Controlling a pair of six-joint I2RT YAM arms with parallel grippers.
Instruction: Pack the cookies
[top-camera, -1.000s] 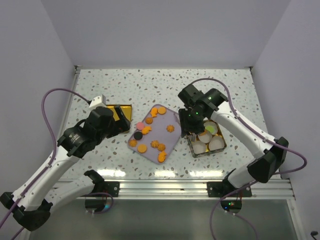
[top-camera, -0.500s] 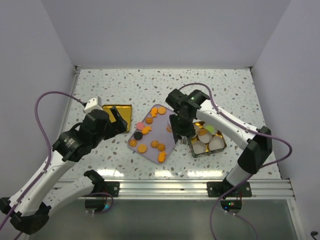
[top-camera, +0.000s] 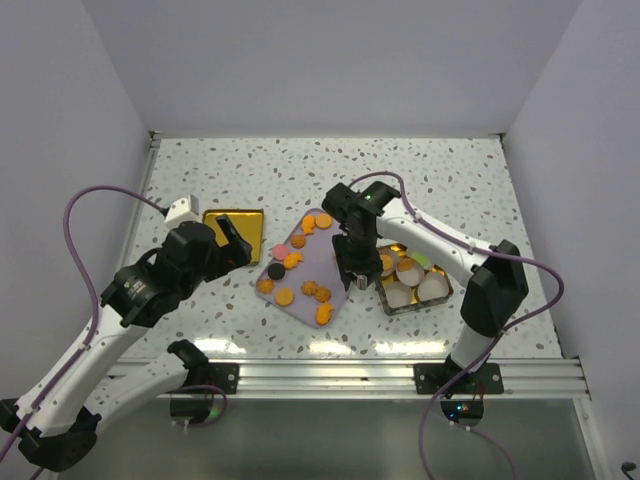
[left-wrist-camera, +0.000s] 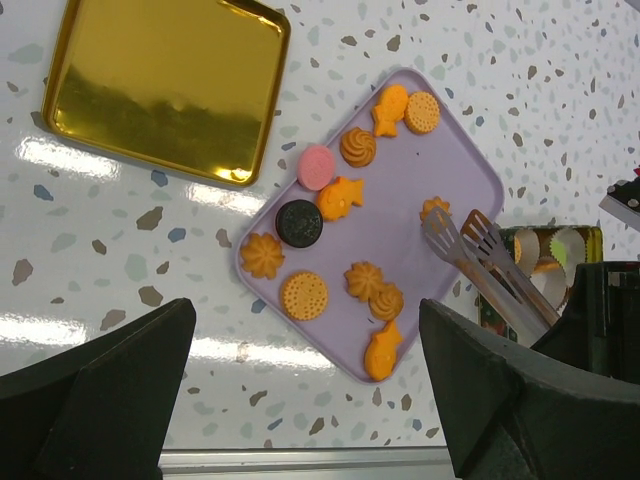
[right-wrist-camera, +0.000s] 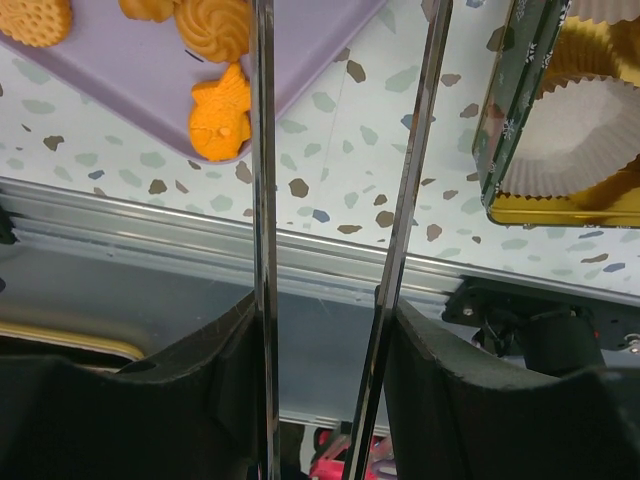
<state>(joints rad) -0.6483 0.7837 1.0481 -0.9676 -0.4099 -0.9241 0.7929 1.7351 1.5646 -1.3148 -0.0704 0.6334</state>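
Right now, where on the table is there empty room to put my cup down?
The far strip of table behind the gold lid and purple tray is bare. So is the near patch in front of the gold lid, left of the tray. It is crowded in the middle: cookies fill the tray, and the tin sits close beside it, with the tongs held above in my right gripper.

Bright overhead light, glare on speckled table, sharp focus.

Speckled terrazzo tabletop, plain pale lilac walls, aluminium rail along near edge.
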